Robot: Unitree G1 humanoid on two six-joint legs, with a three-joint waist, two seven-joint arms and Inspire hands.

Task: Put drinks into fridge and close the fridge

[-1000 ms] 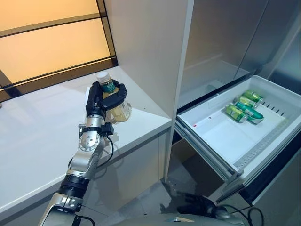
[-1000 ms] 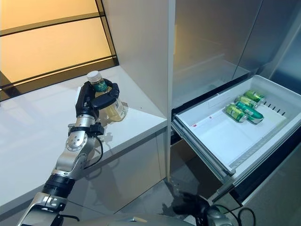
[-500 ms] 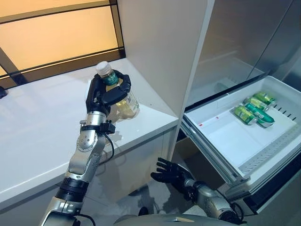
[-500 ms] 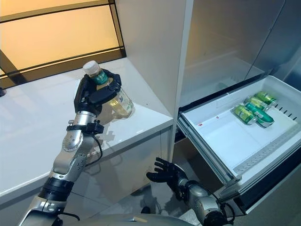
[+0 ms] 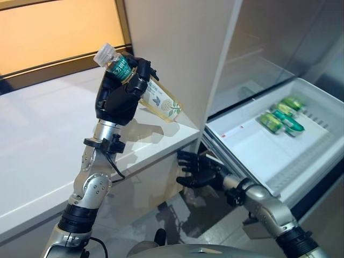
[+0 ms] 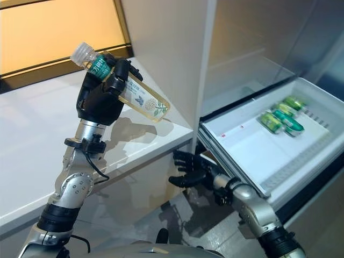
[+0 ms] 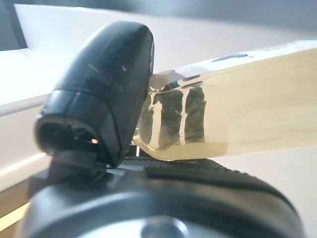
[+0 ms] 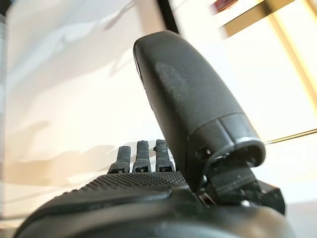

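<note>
One bottle (image 5: pixel 144 90) clenched tilted in left hand (image 5: pixel 119 97) above counter (image 5: pixel 43 140); could slip, or clip the fridge drawer (image 5: pixel 269 156) edge; right hand (image 5: pixel 196 169) open, empty.

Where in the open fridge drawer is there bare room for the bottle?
The drawer floor is bare from its near edge up to the green cans, which crowd the far corner. The left hand holds the bottle above the counter.

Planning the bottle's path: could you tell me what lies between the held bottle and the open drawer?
In the left eye view, the white cabinet panel's front edge stands between the bottle in the left hand and the drawer.
</note>
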